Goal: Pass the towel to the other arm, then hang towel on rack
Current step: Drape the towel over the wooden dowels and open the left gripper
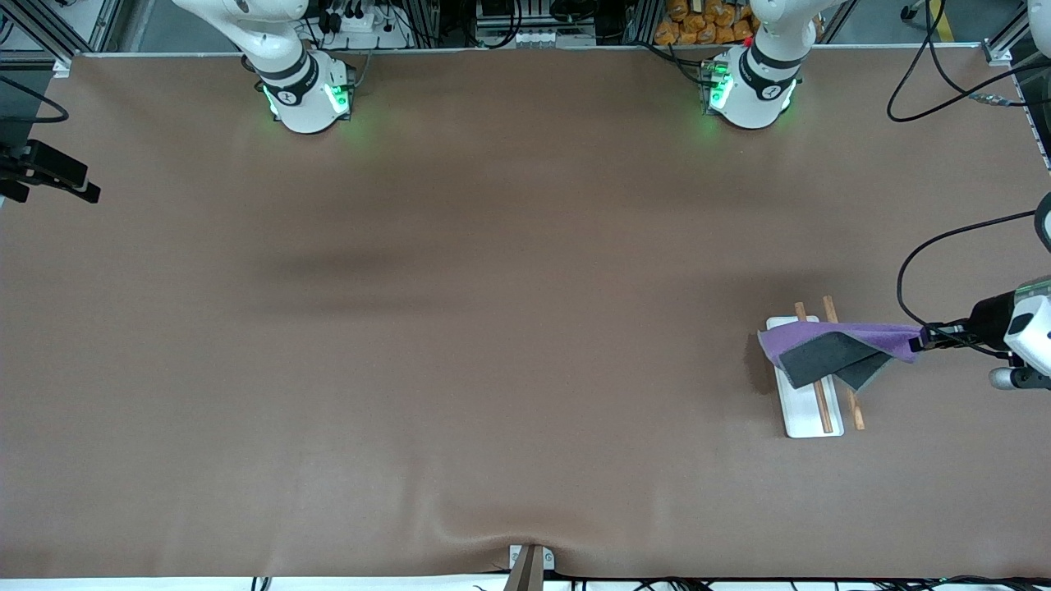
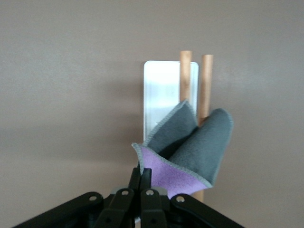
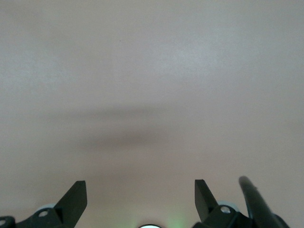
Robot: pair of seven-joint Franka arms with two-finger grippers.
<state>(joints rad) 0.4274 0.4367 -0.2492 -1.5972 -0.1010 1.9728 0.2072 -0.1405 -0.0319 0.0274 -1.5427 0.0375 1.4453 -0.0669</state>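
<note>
Brown matting is covering the whole desk (image 1: 460,328), and almost all of it is lying bare between the two arm bases along the top of the front view. Toward the left arm's end of the desk the rack (image 1: 809,410) is sitting flat: a white tray with two thin wooden rods running along it.

Over the rack the towel (image 1: 829,349) is hanging, purple on one face and grey on the other, its loose folds drooping across the rods while one corner is being held up. That hold probably keeps the cloth spread, so that it can settle over the rods rather than bunch on the tray.

Pointing almost straight down near the edge of the front view, the left pincer (image 1: 926,338) is pinching the towel's corner, its fingers (image 2: 141,183) pressed together on the cloth. Judging by this, the handover is done and the hanging is under way.

The right arm is waiting; its right pincer (image 3: 140,197) is hovering spread over bare desk, holding nothing.
</note>
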